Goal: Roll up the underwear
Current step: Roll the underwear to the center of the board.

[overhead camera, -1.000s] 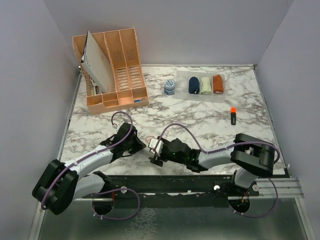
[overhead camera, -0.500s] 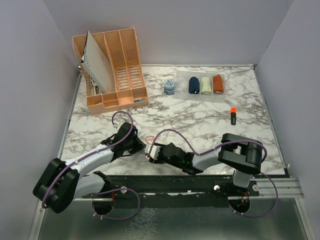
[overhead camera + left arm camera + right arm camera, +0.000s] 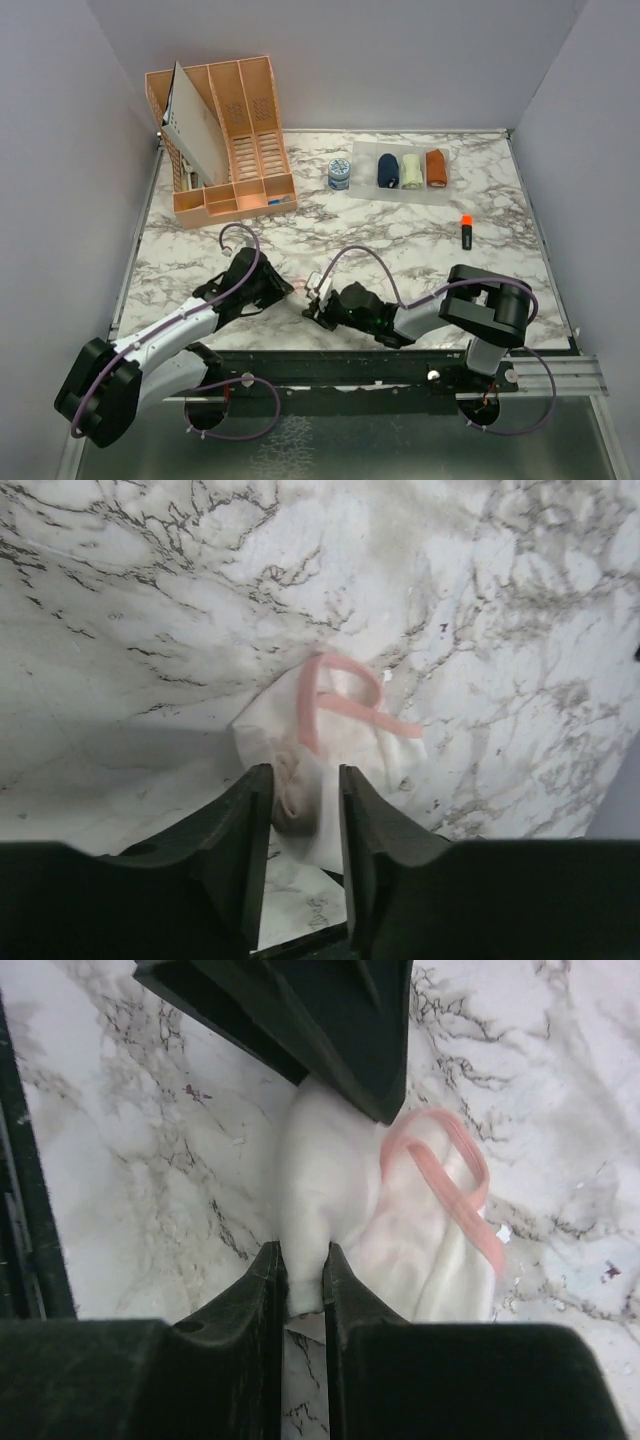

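Pink briefs (image 3: 425,1230): lower centre of the top view, between the 2 grippers; roll axis seems to run from one to the other.
Left gripper (image 3: 303,785): straddles 1 bunched end; clamped or loosening, cannot tell.
Right gripper (image 3: 303,1260): nearer, pinching the white fold.
Top view: cloth barely shows.
Wrist views: edging lies loose beside the roll.

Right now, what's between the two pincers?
Only the pink-edged underwear, bunched; right pincer pinches it, left pincer straddles it. Both wrist views show it.

Peach organizer (image 3: 235,150) — orange-capped marker (image 3: 466,232)
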`<move>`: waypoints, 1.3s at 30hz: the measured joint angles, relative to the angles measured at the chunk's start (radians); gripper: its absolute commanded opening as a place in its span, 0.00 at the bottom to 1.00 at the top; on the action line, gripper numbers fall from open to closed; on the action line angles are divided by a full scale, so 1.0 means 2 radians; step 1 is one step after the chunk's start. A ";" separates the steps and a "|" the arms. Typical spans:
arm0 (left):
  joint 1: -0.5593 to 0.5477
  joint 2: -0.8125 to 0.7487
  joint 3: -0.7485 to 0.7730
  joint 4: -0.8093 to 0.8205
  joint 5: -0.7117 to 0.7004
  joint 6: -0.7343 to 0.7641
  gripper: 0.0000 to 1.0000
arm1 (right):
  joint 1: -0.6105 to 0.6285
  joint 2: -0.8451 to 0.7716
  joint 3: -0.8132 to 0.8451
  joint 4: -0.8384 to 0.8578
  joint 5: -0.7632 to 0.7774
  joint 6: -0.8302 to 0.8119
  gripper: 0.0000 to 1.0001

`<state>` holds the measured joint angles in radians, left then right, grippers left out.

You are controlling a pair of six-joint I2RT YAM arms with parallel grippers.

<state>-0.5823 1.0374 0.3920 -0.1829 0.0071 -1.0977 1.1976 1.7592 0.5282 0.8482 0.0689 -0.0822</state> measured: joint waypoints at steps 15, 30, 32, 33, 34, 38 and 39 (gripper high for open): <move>-0.001 -0.080 -0.056 0.063 0.011 -0.001 0.60 | -0.156 0.060 -0.042 0.135 -0.229 0.352 0.05; -0.029 0.029 -0.065 0.165 0.016 -0.039 0.57 | -0.182 0.109 -0.044 0.200 -0.268 0.453 0.18; -0.033 0.042 -0.064 0.178 0.012 -0.048 0.50 | -0.183 0.109 -0.043 0.200 -0.271 0.452 0.29; -0.034 0.050 -0.062 0.184 0.009 -0.051 0.45 | -0.184 0.109 -0.042 0.197 -0.275 0.450 0.33; -0.035 0.057 -0.060 0.187 0.008 -0.052 0.41 | -0.184 0.108 -0.039 0.192 -0.280 0.446 0.38; -0.040 0.087 -0.047 0.191 0.002 -0.051 0.33 | -0.185 0.067 -0.022 0.114 -0.286 0.383 0.56; -0.042 0.091 -0.044 0.191 0.001 -0.049 0.33 | -0.185 0.048 -0.019 0.084 -0.282 0.358 0.60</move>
<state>-0.6655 1.2190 0.3031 0.1993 0.0082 -1.1965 0.8272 1.8549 0.4904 1.0172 -0.4953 0.6346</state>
